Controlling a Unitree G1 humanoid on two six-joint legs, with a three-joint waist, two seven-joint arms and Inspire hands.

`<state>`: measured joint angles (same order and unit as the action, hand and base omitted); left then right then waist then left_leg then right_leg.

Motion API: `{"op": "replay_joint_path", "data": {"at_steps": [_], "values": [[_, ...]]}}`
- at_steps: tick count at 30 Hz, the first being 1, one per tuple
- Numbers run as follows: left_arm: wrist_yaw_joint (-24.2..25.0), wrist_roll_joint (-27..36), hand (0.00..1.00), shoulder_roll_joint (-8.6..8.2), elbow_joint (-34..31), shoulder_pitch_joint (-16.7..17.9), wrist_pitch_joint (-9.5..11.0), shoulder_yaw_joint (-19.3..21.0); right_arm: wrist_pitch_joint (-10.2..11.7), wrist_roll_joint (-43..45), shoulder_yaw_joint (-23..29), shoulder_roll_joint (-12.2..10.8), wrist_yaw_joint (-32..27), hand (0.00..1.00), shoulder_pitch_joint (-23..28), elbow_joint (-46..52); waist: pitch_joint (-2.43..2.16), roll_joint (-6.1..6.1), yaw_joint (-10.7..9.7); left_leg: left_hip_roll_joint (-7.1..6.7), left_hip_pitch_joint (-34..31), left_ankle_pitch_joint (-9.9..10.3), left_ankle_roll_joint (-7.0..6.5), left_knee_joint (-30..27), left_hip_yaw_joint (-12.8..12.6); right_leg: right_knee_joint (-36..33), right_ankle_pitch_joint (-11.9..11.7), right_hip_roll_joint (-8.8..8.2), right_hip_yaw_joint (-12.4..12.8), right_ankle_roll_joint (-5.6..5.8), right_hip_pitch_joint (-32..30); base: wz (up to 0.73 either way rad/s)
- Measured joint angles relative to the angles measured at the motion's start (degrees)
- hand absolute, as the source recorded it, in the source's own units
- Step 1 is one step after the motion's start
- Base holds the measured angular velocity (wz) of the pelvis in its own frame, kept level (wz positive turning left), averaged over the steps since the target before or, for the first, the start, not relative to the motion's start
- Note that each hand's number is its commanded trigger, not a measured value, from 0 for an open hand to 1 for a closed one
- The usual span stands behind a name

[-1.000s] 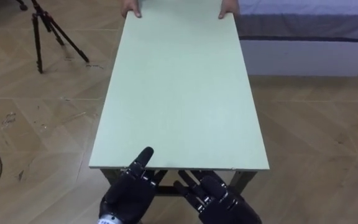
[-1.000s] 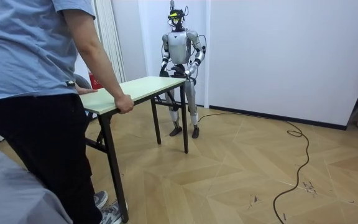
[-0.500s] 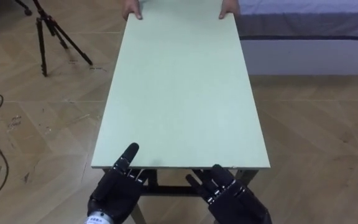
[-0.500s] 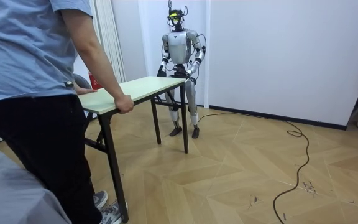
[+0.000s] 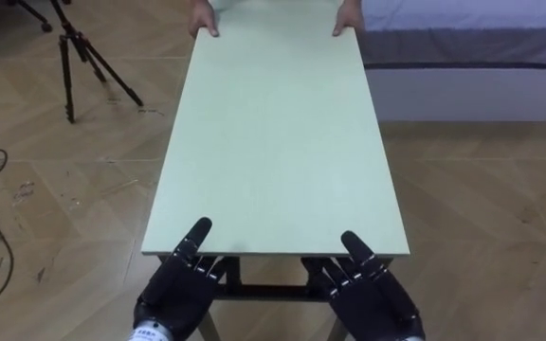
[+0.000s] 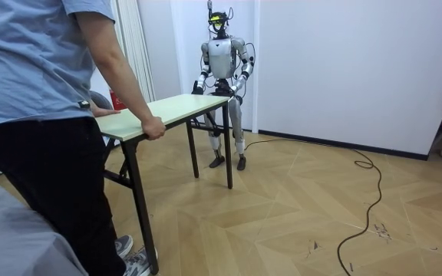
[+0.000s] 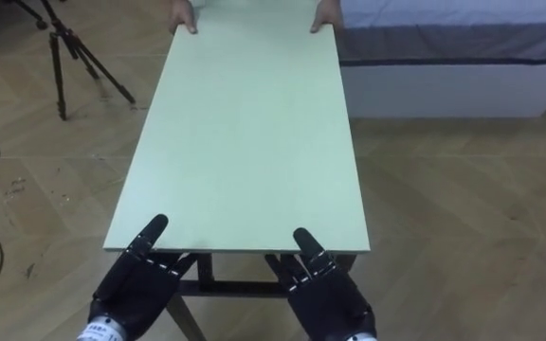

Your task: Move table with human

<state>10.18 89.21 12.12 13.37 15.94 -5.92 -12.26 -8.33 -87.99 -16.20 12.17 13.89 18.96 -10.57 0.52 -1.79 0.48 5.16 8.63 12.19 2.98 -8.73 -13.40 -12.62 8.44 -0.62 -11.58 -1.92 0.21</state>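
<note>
The left hand [image 5: 173, 294] and right hand [image 5: 373, 296] are glossy black. The person [image 6: 29, 92] wears a light-blue shirt and dark trousers.

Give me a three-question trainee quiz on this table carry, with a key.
1. True or false: the robot's left hand and right hand are curled shut round the table's near edge.
2. What stands on the floor left of the table? A) tripod B) chair C) bucket
3. Fill in: a person's hands grip the table's ____ end.
Key: 1 false, both are open with straight fingers; 2 A; 3 far.
</note>
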Motion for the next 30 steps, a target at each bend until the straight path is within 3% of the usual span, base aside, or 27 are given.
{"op": "replay_joint_path", "data": {"at_steps": [9,16,30], "values": [[-0.9,0.0,0.00,-0.13,0.0,-0.1,0.0,0.0,1.8,-2.2,0.1,-0.6,-2.4,0.00,-0.7,0.0,0.07,-0.12,-0.1,0.00,0.0,0.0,0.00,0.0,0.1,0.0,0.0,-0.02,-0.1,0.00,0.0,0.00],[-1.3,-2.7,0.00,-0.66,0.0,-0.1,0.0,0.0,2.5,-2.4,1.2,-1.6,-2.8,0.00,-1.0,0.0,0.45,-0.78,0.0,-0.02,-0.2,0.0,0.00,0.0,0.1,0.1,0.0,-0.04,-0.2,0.04,-0.1,0.00],[-2.0,-3.8,0.00,-2.80,0.0,-0.4,0.1,0.0,3.5,-2.2,1.7,-3.6,-4.7,0.00,-2.1,0.0,0.12,-1.26,-0.3,-0.05,-0.6,0.0,0.00,0.0,0.9,0.3,0.0,0.00,-0.8,0.06,-0.1,0.01]]}}
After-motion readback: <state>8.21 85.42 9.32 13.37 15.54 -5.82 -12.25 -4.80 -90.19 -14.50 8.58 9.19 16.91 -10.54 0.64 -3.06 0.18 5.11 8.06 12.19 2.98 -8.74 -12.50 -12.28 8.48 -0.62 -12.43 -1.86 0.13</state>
